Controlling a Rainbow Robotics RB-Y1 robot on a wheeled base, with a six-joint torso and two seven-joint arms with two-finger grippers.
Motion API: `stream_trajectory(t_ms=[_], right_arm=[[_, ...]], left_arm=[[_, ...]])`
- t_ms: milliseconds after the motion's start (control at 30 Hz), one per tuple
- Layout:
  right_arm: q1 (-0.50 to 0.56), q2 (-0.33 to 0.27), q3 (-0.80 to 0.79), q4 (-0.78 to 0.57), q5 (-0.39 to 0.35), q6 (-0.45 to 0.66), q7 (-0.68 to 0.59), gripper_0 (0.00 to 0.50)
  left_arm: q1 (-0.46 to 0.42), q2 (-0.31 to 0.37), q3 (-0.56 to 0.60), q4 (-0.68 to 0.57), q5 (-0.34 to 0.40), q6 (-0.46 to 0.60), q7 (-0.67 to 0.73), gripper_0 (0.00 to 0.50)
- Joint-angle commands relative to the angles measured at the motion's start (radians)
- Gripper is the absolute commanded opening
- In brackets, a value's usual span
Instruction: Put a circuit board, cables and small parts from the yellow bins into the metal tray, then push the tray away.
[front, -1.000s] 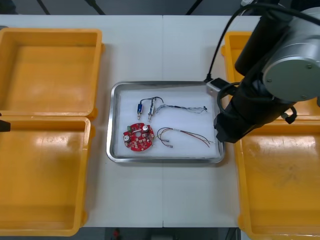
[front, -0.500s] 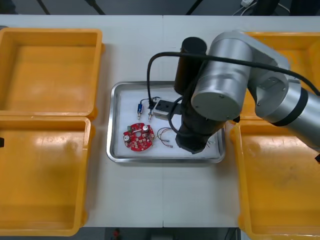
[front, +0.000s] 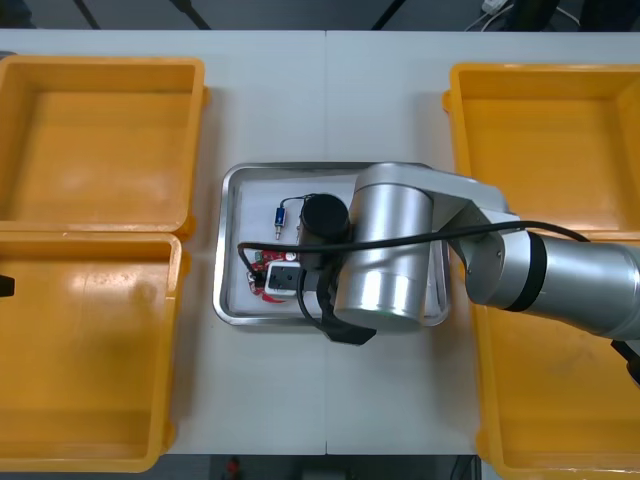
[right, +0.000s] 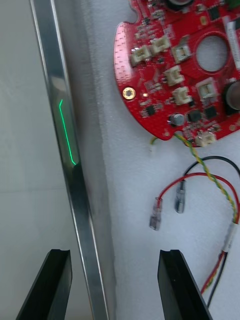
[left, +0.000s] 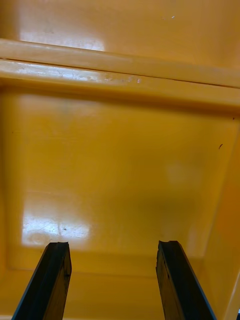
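The metal tray (front: 228, 250), white inside, lies between the bins. My right arm (front: 385, 260) stretches over its middle and right part and hides the cables there. The red circuit board (front: 272, 280) peeks out beside the arm, with two small metal parts (front: 278, 216) behind it. My right gripper (right: 114, 287) is open and straddles the tray's near rim (right: 65, 150), one finger over the table and one over the white inside. Beyond the fingers lie the red circuit board (right: 180, 75) and a red and yellow cable (right: 202, 176). My left gripper (left: 112, 285) is open over a bare yellow bin (left: 120, 175).
Two yellow bins (front: 95, 140) stand left of the tray and two yellow bins (front: 545, 130) to its right, all bare where they show. White table lies before and behind the tray. A black tip of the left arm (front: 5, 287) shows at the left edge.
My right arm has swung left from the right-hand bins across the tray, and now covers the cables and part of the board. The left arm has moved a little to the front.
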Motion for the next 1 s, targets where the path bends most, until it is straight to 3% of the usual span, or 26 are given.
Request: stream_trajectory(t_ms=[33,300,800,833,900,933,967,1000], right_arm=[[-0.028,0.027,0.074,-0.035,0.05,-0.042,-0.004,0.5],[0.016,0.038,0.108,-0.037,0.135,-0.076,-0.002,0.5],[0.071,0.044,0.129,-0.037,0.201,-0.09,0.01,0.496],[0.073,0.044,0.129,-0.037,0.201,-0.09,0.01,0.459],[0.074,0.046,0.129,-0.037,0.201,-0.09,0.01,0.257],[0.074,0.046,0.129,-0.037,0.201,-0.088,0.012,0.2],[0.074,0.046,0.129,-0.037,0.203,-0.09,0.012,0.095],[0.073,0.046,0.129,-0.037,0.208,-0.09,0.012,0.051]], left_arm=[[0.027,0.037,0.019,-0.029,0.012,-0.017,-0.046,0.5],[0.027,0.037,0.018,-0.029,0.014,-0.017,-0.058,0.5],[0.028,0.037,0.018,-0.029,0.009,-0.003,-0.062,0.5],[0.028,0.037,0.018,-0.029,0.009,-0.003,-0.062,0.5],[0.028,0.037,0.018,-0.029,0.009,-0.003,-0.062,0.5],[0.028,0.037,0.018,-0.029,0.009,-0.003,-0.062,0.5],[0.028,0.037,0.018,-0.029,0.009,-0.003,-0.062,0.5],[0.028,0.037,0.018,-0.029,0.009,-0.003,-0.062,0.5]])
